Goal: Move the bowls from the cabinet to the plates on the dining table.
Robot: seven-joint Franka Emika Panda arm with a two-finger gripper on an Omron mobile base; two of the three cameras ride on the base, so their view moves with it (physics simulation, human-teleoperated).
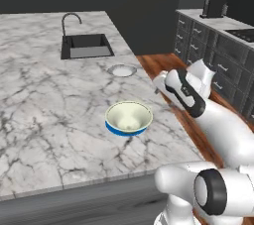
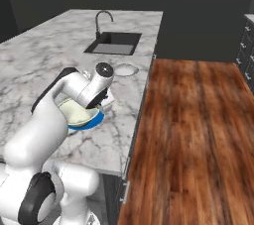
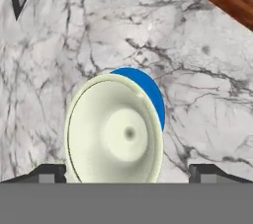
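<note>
One cream bowl (image 1: 128, 117) sits on a blue plate (image 3: 146, 90) on my bench (image 1: 44, 110). My claw (image 3: 126, 172) is spread, holding nothing. A second, grey-white plate (image 1: 121, 70) stands bare.

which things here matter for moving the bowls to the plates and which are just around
Part of the job:
- bowl, sitting on a blue plate
- pale plate near the sink, nothing on it
- dining table, marble top
- gripper, jaws open above and clear of the bowl

Just around:
- sink with faucet
- toaster
- grey drawers
- wood floor
</note>
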